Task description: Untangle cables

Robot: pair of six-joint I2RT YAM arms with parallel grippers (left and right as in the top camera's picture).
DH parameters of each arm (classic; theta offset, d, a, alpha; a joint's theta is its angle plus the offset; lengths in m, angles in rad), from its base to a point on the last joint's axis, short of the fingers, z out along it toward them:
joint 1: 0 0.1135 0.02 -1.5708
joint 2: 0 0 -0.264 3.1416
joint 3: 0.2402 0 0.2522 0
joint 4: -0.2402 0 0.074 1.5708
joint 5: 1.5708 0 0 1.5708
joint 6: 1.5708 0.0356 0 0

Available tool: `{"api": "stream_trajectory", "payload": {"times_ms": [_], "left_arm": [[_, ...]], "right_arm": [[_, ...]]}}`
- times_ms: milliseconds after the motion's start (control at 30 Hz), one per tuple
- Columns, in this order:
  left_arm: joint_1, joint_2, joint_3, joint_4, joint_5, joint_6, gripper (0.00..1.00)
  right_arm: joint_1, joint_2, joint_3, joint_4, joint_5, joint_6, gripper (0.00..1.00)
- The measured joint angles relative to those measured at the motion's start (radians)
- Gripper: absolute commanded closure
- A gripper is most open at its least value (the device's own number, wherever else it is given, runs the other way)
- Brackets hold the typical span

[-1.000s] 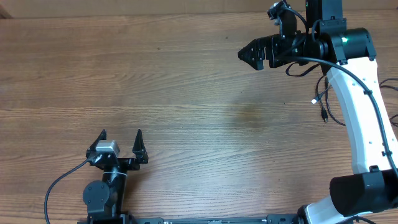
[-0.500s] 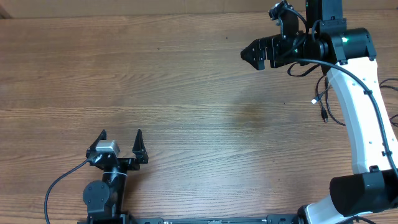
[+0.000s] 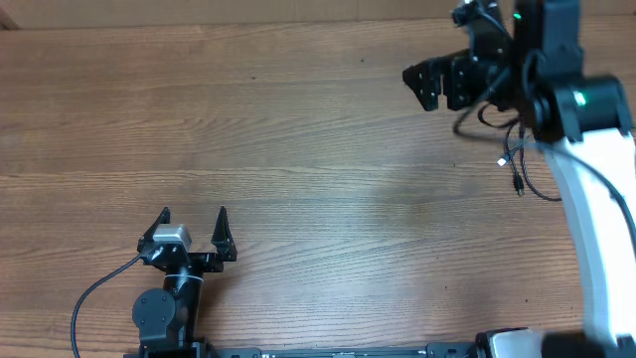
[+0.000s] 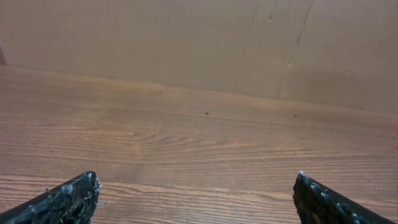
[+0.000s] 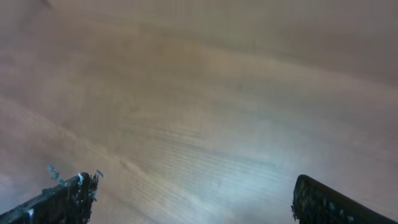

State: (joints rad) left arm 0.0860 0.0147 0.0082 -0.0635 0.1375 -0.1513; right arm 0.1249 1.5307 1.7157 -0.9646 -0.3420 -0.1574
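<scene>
Though still spread, right hand now farther right, toward cables; left hand spread.

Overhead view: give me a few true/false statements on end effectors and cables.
1. The left end effector is open and holds nothing. True.
2. The right end effector is shut on the cables. False: it is open over bare table, apart from the cables.
3. The cables lie at the right side of the table. True.
4. The left wrist view shows a cable between the fingers. False: only bare wood shows there.
</scene>
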Motion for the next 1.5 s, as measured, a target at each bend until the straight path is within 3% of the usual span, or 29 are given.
{"api": "stream_trajectory", "payload": {"times_ms": [167,467,667,967,1500], "left_arm": [[0.000,0.000,0.000,0.000,0.000,0.000,0.00],[0.000,0.000,0.000,0.000,0.000,0.000,0.01],[0.000,0.000,0.000,0.000,0.000,0.000,0.00],[0.000,0.000,0.000,0.000,0.000,0.000,0.00],[0.000,0.000,0.000,0.000,0.000,0.000,0.01]], "right_arm": [[0.000,-0.190,-0.231,0.225,0.005,0.000,0.00],[0.000,-0.468,-0.805,0.838,-0.030,0.044,0.00],[0.000,-0.645,-1.051,1.110,-0.019,0.070,0.00],[0.000,-0.834,-1.319,1.229,0.048,0.076,0.00],[0.000,-1.246,-1.697,1.216,0.072,0.075,0.00]]}}
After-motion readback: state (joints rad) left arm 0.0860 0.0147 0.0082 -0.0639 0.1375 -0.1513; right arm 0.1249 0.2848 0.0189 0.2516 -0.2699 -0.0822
